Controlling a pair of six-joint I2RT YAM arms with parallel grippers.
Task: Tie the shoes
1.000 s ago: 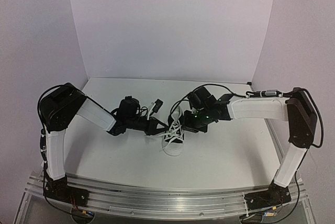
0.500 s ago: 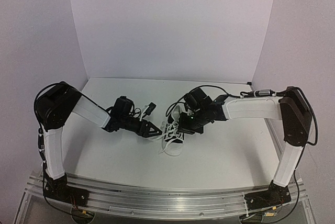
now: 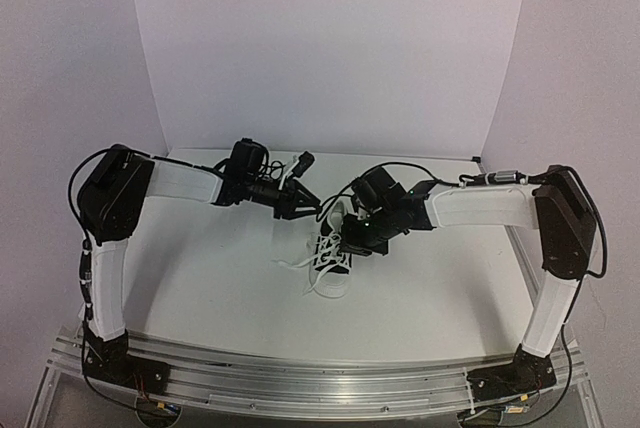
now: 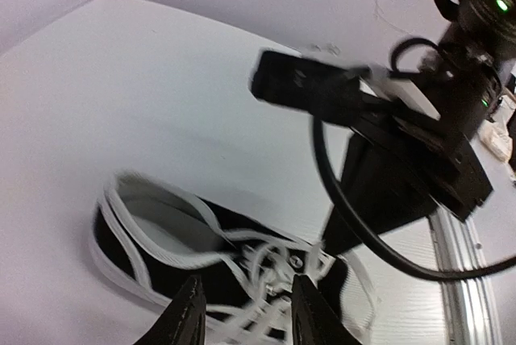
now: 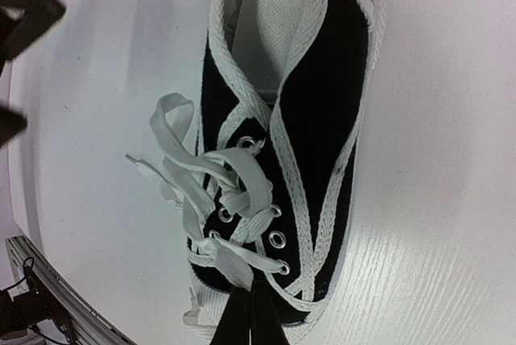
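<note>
The small black sneaker with white toe cap lies mid-table, toe toward me, its white laces loosely crossed over the eyelets. My right gripper hangs over the shoe's lacing; in the right wrist view its fingers are pressed together at the toe end, with a flat lace strand running into their tips. My left gripper is raised behind and left of the shoe. In the left wrist view it is open and empty, and the shoe shows blurred below it.
The white table is bounded by white walls at the back and sides. A metal rail runs along the near edge. One lace end trails onto the table left of the shoe. The right arm's black wrist is close to my left gripper.
My left arm has lifted up and back, away from the shoe's left side. The right gripper has stayed low over the lacing. A lace end now lies out to the shoe's left.
</note>
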